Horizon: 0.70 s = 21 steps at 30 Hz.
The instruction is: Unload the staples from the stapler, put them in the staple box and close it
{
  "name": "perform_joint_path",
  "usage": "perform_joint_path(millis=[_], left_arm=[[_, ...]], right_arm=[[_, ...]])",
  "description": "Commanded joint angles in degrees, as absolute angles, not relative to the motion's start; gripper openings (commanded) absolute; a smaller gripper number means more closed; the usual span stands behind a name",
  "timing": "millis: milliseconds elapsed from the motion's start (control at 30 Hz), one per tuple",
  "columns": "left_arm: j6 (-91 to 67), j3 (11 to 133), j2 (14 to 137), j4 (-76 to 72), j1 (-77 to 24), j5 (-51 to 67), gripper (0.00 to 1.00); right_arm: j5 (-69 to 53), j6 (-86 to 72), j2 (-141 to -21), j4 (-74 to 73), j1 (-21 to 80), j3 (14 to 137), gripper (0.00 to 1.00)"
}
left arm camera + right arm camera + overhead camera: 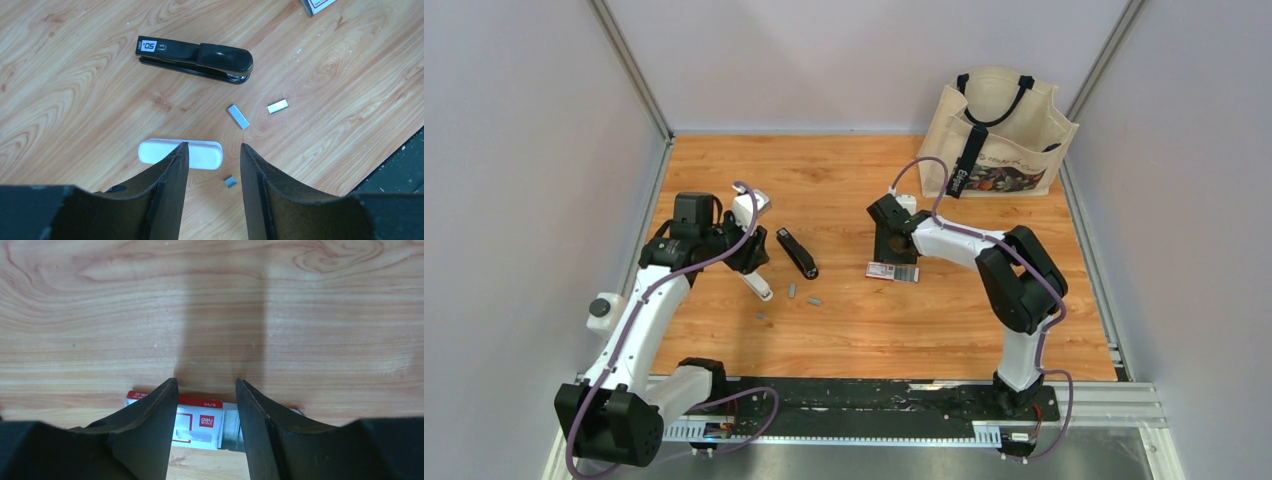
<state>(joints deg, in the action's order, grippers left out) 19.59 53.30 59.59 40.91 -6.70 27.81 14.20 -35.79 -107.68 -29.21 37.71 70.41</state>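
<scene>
**Left pincer (pixel 213 150) spread over three short grey metal staples (pixel 238 116), long black stapler (pixel 195 57) shut beside them**

The left pincer hangs over the wooden tabletop (pixel 864 330) with its two dark fingers apart and nothing between them. I judge it is empty because the task's things already lie loose on the wood below it.

Partly under its tips lies a white rounded plastic bar (pixel 200 155), flat on the tabletop. I cannot tell what the bar is for.

One staple strip sits just beside the bar's end, between the fingers in the wrist view. The other two lie a little further on, apart from each other and near the stapler's head. None touches the stapler.

The stapler rests on its base with its top arm down. Whether any strips remain inside is therefore hidden. With strips scattered outside it, the unloading looks well advanced.

Further right lies a small flat pink-and-white cardboard box (pixel 197 427), well apart from the strips. The right pincer (pixel 206 385) is down near the tabletop at its far edge with its fingers spread, and does not pinch it. That stance would suit either picking the box up or simply waiting clear of the left arm's work.

At the far right corner stands a cream canvas tote bag with black handles (pixel 999 135), upright and away from everything else.
</scene>
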Motion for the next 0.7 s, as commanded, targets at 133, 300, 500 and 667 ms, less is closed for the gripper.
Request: perform_joint_path(millis=[133,300,500,667], left_arm=[[20.57,52.82,58.45,40.78,-6.33,28.57,0.51],[20.48,53.17,58.62,40.69,-6.33,29.0,0.51],[20.48,53.17,58.8,40.61,-6.33,29.18,0.51],[20.48,52.91,58.62,40.61,-6.33,29.36,0.51]], right_arm=[[14.15,-39.81,-104.59,-27.42,36.47,67.24,0.53],[13.18,-42.97,-102.48,-25.49,37.96,63.11,0.53],[15.2,-45.88,-99.85,-26.28,41.39,60.57,0.53],[16.16,-47.37,-99.75,-26.36,43.68,59.85,0.53]])
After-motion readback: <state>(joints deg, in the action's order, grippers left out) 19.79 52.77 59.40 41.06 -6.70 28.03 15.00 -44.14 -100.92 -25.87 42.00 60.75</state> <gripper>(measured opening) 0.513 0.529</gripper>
